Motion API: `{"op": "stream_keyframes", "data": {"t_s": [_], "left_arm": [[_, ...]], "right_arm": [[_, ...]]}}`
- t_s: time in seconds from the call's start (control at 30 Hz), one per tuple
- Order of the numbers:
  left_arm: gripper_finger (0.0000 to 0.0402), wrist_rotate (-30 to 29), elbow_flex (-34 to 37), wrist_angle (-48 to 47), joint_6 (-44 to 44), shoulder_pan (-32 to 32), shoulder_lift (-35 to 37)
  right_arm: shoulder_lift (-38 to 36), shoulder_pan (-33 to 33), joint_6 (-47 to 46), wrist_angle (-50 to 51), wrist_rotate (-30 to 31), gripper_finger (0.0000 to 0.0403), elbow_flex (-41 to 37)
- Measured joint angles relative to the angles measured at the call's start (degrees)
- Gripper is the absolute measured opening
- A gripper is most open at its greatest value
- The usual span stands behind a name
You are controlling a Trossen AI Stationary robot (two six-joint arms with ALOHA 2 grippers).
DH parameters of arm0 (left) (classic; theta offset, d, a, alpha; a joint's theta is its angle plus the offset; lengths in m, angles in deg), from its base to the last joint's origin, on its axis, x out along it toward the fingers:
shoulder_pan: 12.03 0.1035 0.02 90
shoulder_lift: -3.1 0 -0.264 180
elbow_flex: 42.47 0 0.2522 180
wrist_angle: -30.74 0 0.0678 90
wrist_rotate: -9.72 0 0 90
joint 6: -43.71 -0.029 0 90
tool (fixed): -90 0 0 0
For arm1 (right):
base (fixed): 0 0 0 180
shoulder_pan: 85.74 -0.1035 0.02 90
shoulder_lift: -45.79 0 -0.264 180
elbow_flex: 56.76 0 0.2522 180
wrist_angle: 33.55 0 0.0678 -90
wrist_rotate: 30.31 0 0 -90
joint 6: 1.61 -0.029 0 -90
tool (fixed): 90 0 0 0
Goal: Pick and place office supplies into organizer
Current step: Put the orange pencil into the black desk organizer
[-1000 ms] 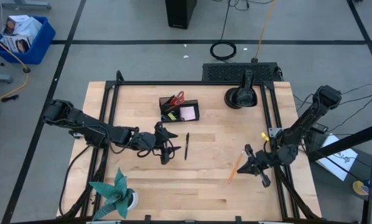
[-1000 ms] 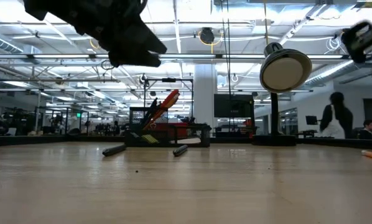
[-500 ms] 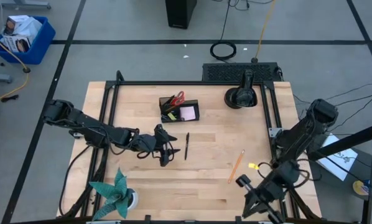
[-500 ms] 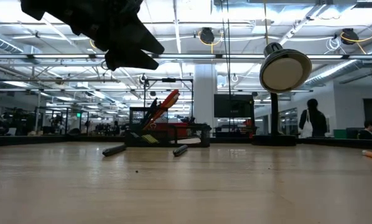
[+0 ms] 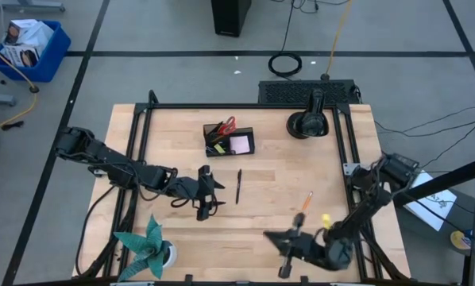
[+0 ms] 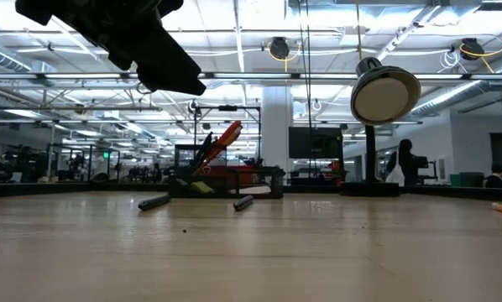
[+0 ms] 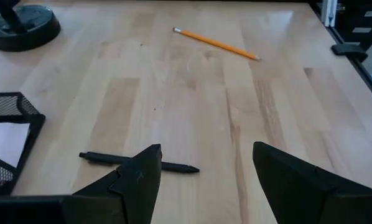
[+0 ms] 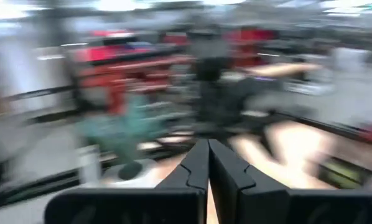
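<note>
Black-fingered, the left gripper [image 5: 203,200] hovers with jaws apart beside the black pen [image 5: 238,186], while the right gripper [image 5: 285,253] reaches high over the table's front edge, jaws together, and the organizer [image 5: 229,141] holds red scissors [image 5: 227,125] and pink sticky notes [image 5: 240,144]

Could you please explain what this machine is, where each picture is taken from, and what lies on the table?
It is a robot with two dark arms at a wooden table, each ending in a two-finger pincer. One picture looks straight down, one looks level across the tabletop, and one comes from each wrist. The left pincer hangs open and empty beside a black pen. The right pincer, shut and empty, is near the front edge. An orange pencil lies loose; the black organizer already holds red-handled scissors and a pink notepad.
</note>
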Motion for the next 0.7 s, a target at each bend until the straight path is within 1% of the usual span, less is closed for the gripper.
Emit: {"op": "stream_keyframes", "data": {"t_s": [0.1,0.13,0.2,0.33,0.4,0.5,0.6,0.7], "left_arm": [[0.0257,-0.06,0.00,0.32,-0.75,0.00,0.00],[0.0257,-0.08,0.00,0.83,-1.39,0.00,0.00],[0.0257,-0.12,0.00,1.25,-3.47,0.11,0.00],[0.0257,-0.23,0.00,2.95,-7.42,0.17,0.02],[0.0257,-0.25,0.00,3.59,-9.03,0.17,0.02],[0.0258,-0.16,0.00,4.48,-9.23,0.17,0.02],[0.0258,0.36,0.00,5.40,-9.10,0.17,0.02],[0.0257,0.52,0.00,6.39,-7.20,0.15,0.02]], "right_arm": [[1.56,-2.34,-2.18,2.29,19.11,0.0001,2.48],[1.95,-2.97,-2.41,3.46,21.61,0.0001,2.67],[2.26,-3.18,-5.13,4.08,21.84,0.0001,2.64],[3.04,-2.05,-15.39,7.18,22.04,0.0001,2.82],[4.53,-1.47,-17.91,8.32,21.98,0.0000,2.65],[5.91,-0.63,-22.40,7.44,21.80,0.0000,3.11],[9.17,0.92,-24.96,7.81,18.11,0.0000,5.13],[13.44,2.53,-28.64,8.30,10.41,0.0000,7.71]]}}
